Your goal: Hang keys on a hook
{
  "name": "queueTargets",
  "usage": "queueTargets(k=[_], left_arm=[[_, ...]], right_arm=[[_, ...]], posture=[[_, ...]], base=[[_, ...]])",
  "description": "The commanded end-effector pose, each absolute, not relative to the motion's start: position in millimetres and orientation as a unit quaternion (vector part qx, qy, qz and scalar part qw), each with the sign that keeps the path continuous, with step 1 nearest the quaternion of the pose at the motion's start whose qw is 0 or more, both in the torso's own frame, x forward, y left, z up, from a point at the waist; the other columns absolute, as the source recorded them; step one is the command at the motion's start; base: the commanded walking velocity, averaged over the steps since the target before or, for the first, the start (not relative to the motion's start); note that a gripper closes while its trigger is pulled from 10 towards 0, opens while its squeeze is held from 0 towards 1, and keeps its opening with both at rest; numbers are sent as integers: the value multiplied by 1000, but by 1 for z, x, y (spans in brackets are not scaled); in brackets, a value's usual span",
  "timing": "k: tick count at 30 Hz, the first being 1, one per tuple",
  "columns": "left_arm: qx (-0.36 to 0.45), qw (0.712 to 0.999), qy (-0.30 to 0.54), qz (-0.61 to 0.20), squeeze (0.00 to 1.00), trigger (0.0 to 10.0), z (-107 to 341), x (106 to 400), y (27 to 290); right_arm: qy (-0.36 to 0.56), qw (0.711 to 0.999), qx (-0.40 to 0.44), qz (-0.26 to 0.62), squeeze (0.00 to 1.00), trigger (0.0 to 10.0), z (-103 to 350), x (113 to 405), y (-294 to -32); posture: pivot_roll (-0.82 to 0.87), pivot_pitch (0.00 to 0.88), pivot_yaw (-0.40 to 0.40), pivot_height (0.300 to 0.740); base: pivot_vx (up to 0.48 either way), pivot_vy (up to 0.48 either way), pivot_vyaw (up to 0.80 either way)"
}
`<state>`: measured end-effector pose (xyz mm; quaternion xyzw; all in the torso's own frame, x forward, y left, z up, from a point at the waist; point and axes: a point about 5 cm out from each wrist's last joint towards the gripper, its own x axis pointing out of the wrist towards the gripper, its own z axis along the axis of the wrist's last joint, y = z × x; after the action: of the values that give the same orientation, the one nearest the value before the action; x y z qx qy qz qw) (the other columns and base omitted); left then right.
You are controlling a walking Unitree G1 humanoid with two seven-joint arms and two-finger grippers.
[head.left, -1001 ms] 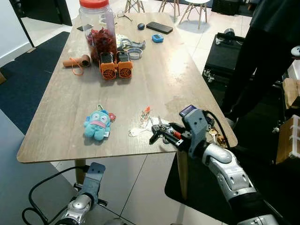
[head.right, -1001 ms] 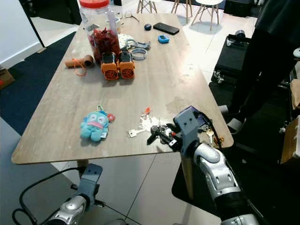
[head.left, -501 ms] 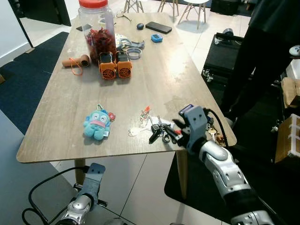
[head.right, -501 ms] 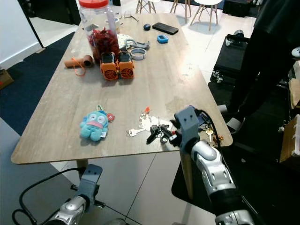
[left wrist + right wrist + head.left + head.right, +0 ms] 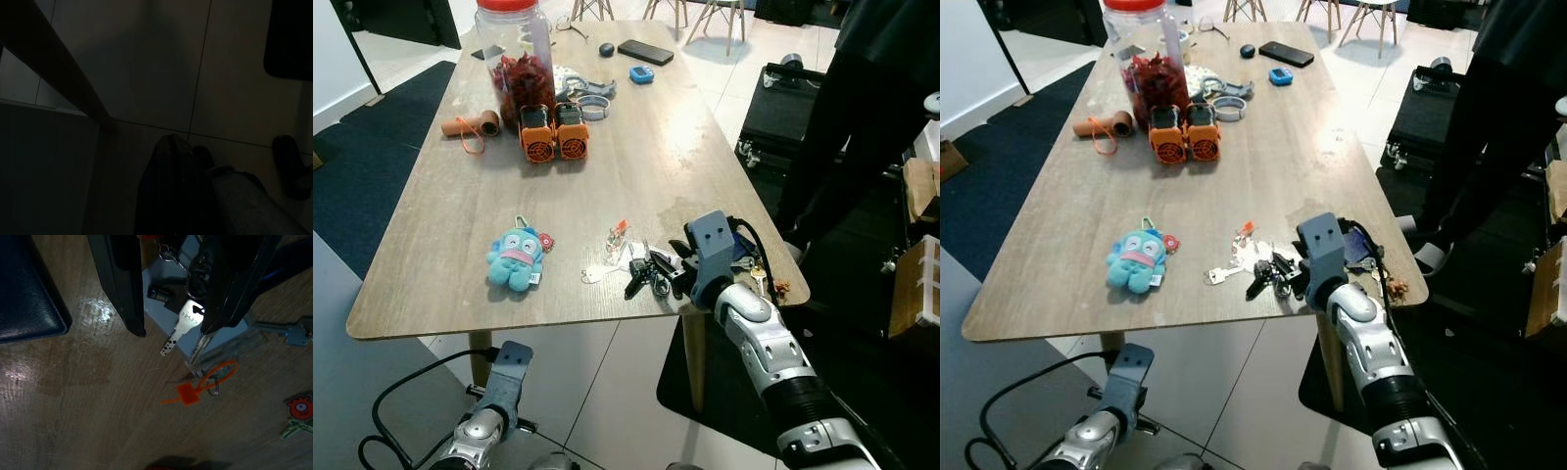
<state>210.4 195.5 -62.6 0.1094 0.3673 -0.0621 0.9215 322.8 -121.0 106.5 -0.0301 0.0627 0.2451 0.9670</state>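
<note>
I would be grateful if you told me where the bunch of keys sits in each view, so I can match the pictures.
Left eye view: bunch of keys on the table's near right, just ahead of the right gripper.
Right eye view: same spot.
Right wrist view: a silver key lies between the black fingers.
Left wrist view: dark floor tiles.
Shared landmark: the orange tag beside the keys.

Key bunch behind end effector fingers.

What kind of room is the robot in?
Probably an office, lab or workshop space: a long wooden table holding a snack jar, a plush toy and keys, with chairs on the tiled floor behind.
</note>
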Motion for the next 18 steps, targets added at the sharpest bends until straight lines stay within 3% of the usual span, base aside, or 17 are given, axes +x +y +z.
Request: queueTargets(k=[1,18], left_arm=[[107,917,380,-59,0,10000,-67,203,195],[106,917,380,-60,0,10000,-67,204,194]], right_arm=[[56,965,-33,256,0,10000,108,323,-119],[78,950,-77,291,0,10000,92,309,-118]], posture=[[76,85,4,740],[70,79,7,740]], base=[[0,0,0],[0,0,0]])
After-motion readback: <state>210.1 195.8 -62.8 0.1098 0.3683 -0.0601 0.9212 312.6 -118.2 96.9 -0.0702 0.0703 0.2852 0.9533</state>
